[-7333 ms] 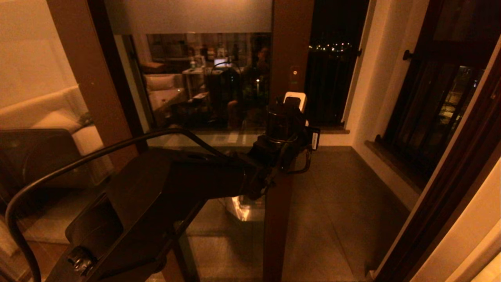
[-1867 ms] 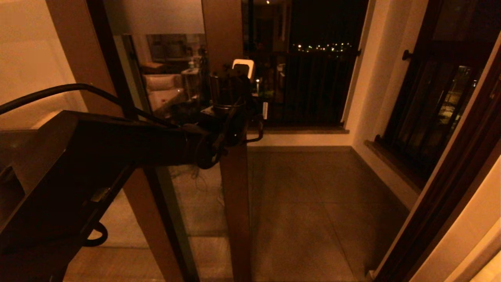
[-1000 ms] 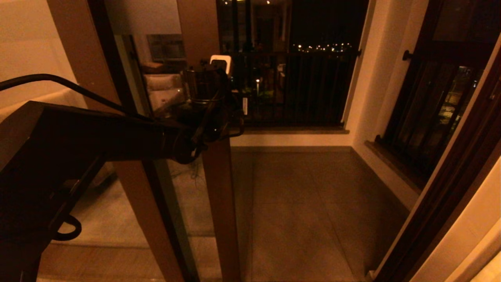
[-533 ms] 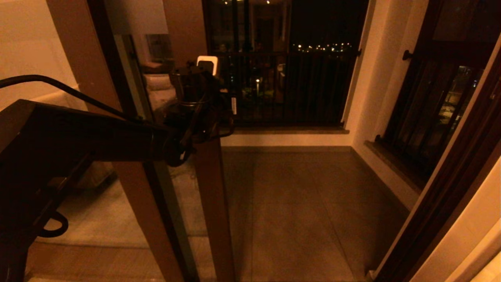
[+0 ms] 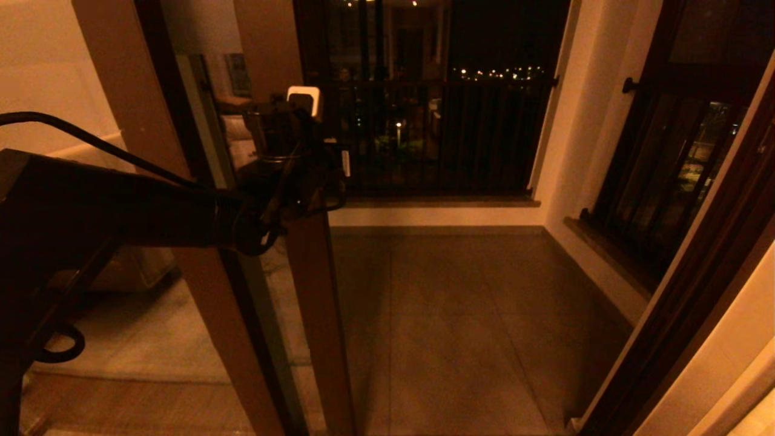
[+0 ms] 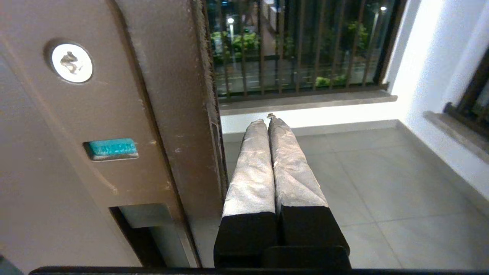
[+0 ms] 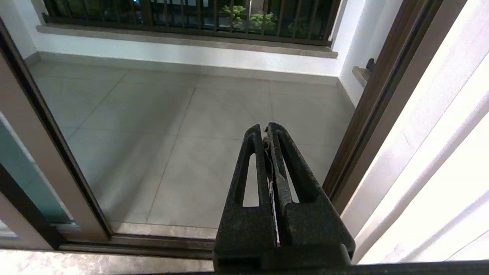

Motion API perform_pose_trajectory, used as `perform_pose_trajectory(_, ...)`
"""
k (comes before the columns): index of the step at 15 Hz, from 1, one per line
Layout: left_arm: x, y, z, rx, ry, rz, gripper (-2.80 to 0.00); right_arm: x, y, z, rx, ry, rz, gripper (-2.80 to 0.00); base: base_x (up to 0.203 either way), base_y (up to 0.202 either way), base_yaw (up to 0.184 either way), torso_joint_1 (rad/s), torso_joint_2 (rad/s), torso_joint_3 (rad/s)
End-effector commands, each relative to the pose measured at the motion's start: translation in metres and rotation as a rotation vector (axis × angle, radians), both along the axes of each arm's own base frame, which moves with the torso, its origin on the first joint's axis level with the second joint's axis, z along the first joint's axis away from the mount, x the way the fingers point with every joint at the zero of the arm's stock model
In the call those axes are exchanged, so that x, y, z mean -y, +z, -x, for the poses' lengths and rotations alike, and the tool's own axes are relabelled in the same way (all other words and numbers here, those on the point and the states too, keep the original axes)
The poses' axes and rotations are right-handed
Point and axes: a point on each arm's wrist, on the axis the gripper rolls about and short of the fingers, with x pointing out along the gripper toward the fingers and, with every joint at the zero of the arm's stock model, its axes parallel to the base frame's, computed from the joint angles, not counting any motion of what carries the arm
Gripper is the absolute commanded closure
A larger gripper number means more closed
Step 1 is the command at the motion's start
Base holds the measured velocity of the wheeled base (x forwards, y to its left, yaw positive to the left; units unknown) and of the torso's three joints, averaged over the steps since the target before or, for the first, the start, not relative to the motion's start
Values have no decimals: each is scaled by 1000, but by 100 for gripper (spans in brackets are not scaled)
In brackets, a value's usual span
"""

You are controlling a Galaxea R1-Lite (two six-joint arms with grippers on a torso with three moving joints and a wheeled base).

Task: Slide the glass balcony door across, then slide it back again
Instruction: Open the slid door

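The glass balcony door (image 5: 312, 290) stands far over to the left, its brown stile upright before the fixed panel. In the left wrist view the stile (image 6: 168, 95) fills the near side, with a recessed lock plate (image 6: 114, 126) bearing a screw and a teal tab. My left gripper (image 5: 301, 118) is at the stile at lock height. It is shut (image 6: 268, 121), empty, its wrapped fingers (image 6: 252, 168) lying along the stile's brushed edge on the opening side. My right gripper (image 7: 266, 129) is shut and empty, low over the threshold, out of the head view.
The doorway opens onto a tiled balcony floor (image 5: 466, 315) with a dark barred railing (image 5: 442, 133) at the back. A dark barred window (image 5: 666, 175) lines the right wall. The brown door jamb (image 5: 690, 309) runs down the right; the floor track (image 7: 153, 242) lies below.
The door's stile and my left gripper have travelled steadily leftward together, widening the opening onto the balcony. The reflected room in the glass has narrowed to a strip beside the fixed panel's frame.
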Motion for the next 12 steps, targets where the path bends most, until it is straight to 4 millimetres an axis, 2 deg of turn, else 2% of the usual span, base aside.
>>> perform_pose_trajectory(1, -4, 0, 2, -6, 10, -2, 0, 0, 0, 0, -1, -1, 1, 0, 0, 0, 0, 0, 0, 0)
perform_pose_trajectory(12, -32, 0, 0, 14, 46, 3, 0, 0, 0, 0, -1, 0, 1, 0, 0, 0, 0, 0, 0, 0)
